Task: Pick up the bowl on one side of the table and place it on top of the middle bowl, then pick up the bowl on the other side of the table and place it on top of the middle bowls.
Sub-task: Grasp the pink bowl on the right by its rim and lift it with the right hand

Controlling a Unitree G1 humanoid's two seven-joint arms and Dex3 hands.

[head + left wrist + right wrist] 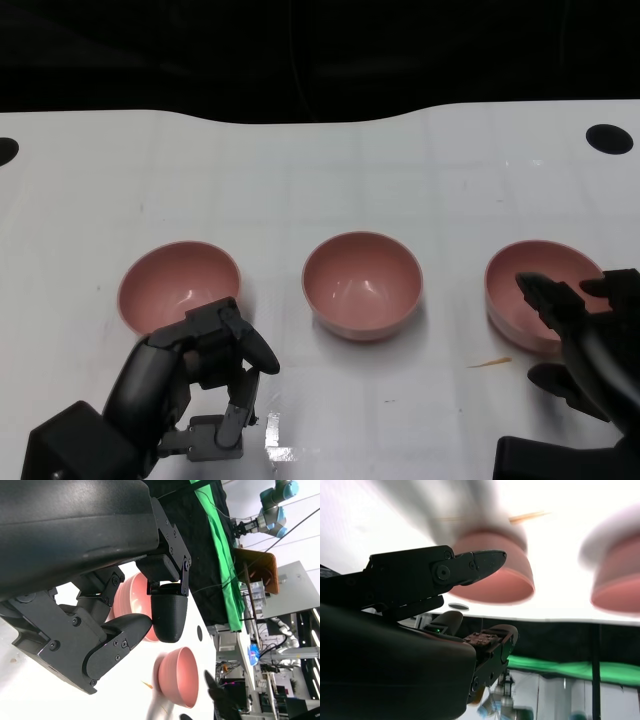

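Left bowl [180, 285]: you have a pink bowl upright on the white table [320, 180], on the robot's left, with its near rim partly hidden behind the left hand.
Middle bowl [362, 284]: this pink bowl sits upright near the table's centre, nothing stacked in it, well apart from both neighbours.
Right bowl [538, 292]: you see it upright on the robot's right, its near right edge covered by the right hand.
Left hand [205, 375]: it sits just in front of the left bowl with its fingers curled inward and nothing between them; the left wrist view shows the fingertips [169, 615] bent in over the palm, with the bowl behind them.
Right hand [585, 345]: its fingers are spread apart and holding nothing; two reach over the right bowl's rim while the lower one stays beside the bowl. You cannot tell from the blurred right wrist view whether any finger touches the bowl.
Small item: a thin yellowish sliver [490, 362] lies on the table between the middle and right bowls, nearer the right one.
Table marks: a dark round hole [609, 139] shows at the far right corner.
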